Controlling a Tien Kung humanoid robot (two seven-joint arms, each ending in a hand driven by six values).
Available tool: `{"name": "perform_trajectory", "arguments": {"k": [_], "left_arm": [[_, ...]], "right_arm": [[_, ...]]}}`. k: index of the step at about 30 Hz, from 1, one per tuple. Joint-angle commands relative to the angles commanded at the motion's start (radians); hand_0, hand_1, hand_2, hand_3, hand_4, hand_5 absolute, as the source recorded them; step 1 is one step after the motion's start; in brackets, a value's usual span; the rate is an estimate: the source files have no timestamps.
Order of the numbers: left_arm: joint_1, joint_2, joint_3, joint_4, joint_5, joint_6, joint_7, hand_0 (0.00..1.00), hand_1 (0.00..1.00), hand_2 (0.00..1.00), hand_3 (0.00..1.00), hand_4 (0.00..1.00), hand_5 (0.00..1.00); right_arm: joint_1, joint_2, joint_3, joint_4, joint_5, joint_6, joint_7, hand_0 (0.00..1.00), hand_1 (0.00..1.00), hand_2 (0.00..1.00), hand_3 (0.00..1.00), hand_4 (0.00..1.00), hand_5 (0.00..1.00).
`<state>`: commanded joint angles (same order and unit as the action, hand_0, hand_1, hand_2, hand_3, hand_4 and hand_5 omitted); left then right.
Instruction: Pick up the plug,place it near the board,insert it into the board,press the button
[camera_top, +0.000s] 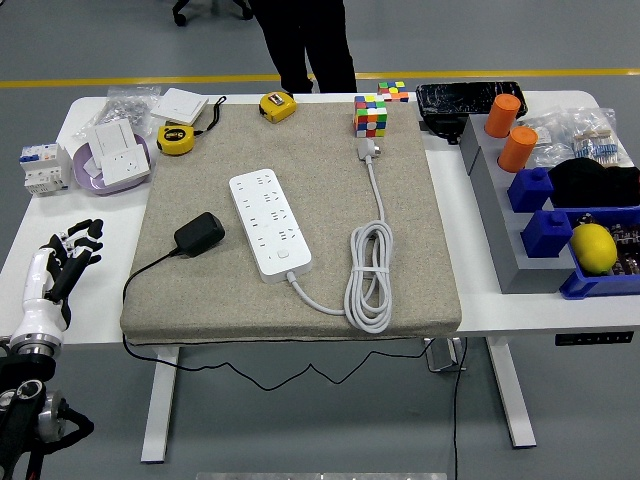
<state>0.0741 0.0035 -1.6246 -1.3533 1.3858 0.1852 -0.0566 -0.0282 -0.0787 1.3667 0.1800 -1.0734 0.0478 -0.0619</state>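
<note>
We see the black plug (198, 233) lying loose on the mat just left of the white board (269, 222), unplugged, so insertion and the button press remain, while our left robot hand (66, 262) hangs open and empty.

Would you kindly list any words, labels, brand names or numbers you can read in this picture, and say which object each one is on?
No text can be read here.
Yellow tape measures: dark face labels, too small to read.
Circuit breaker: markings blurred.
Power strip: no legible print.
Black adapter plug: no visible label.
Desk control panel: small signs, unreadable.
</note>
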Motion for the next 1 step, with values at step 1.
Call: {"name": "perform_trajectory", "arguments": {"k": [1], "left_arm": [[-0.001, -0.003, -0.006, -0.001, 0.001, 0.0, 0.0, 0.664, 0.709, 0.722, 0.752, 0.979, 0.65]], "right_arm": [[0.003, -0.001, 0.002, 0.0, -0.002, 0.0, -0.001, 0.827, 0.731, 0.715, 0.708, 0.998, 0.717]]}}
